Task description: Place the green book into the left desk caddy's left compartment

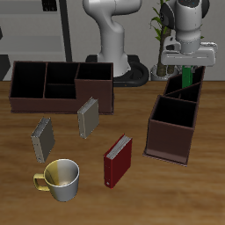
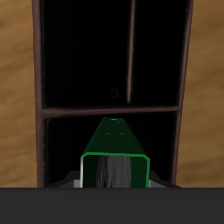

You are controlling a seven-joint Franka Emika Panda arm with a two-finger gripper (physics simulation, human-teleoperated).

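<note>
No brand, label or legible writing appears on any object. The green book (image 2: 114, 153) is pinched between the fingers of the gripper (image 1: 186, 63) and hangs directly beneath it, its page edge facing the wrist camera. In the exterior view only a sliver of the book (image 1: 186, 76) shows below the fingers, dipping toward the back end of the left desk caddy (image 1: 173, 119). In the wrist view the book extends down into a black-floored section of the caddy (image 2: 39, 114), with a horizontal divider just beyond its far end; whether this section is the left compartment cannot be told for certain. Well apart from the gripper stand a second caddy (image 1: 60, 86), two grey books (image 1: 87, 118) (image 1: 43, 138), a red book (image 1: 118, 161) and a cream mug (image 1: 60, 179) on the wooden table (image 1: 167, 189).
</note>
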